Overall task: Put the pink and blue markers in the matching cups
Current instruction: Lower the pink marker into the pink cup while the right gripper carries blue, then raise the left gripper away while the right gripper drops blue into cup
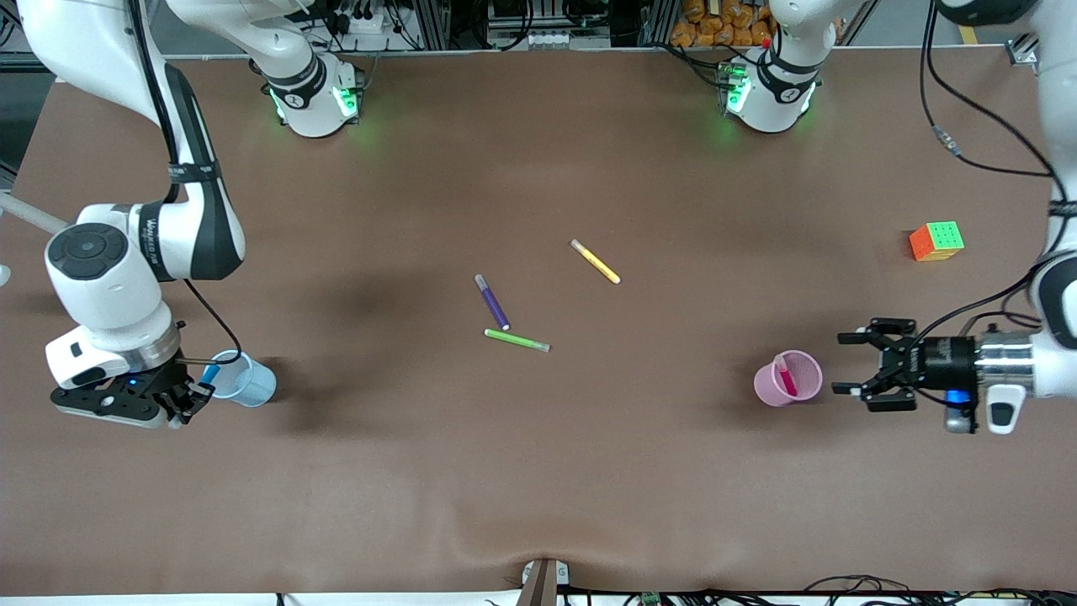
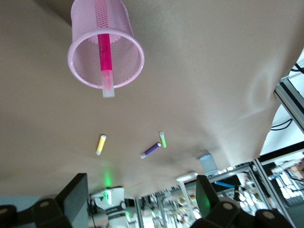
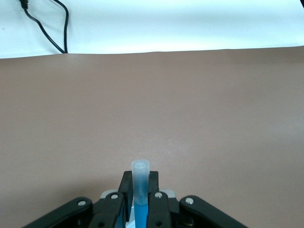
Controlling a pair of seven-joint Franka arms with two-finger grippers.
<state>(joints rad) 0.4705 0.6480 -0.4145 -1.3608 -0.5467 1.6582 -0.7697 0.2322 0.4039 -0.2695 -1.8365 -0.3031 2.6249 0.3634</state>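
The left gripper point(image 1: 851, 364) stands with its fingers spread wide and empty, just beside the translucent pale pink plastic cup point(image 1: 789, 379), whose mouth faces it in the left wrist view; the slim magenta-pink felt marker point(image 1: 786, 375) leans inside that cup, its pale cap poking past the rim. At the right arm's end of the table, the right gripper point(image 1: 187, 396) is pressed tight on the mid-blue felt marker point(image 3: 140, 190), which stands up between its fingers, with the translucent pale blue plastic cup point(image 1: 244, 380) on the table well below its fingertips. The blue half looks unfinished, and the risks sit there: the blue cup stands upright, so a low or sideways approach could shove it over or roll it away, and a release off-centre would drop the marker onto the brown table point(image 1: 538, 471). On the pink side, a careless retreat by the spread fingers could clip the light cup and spill its marker.
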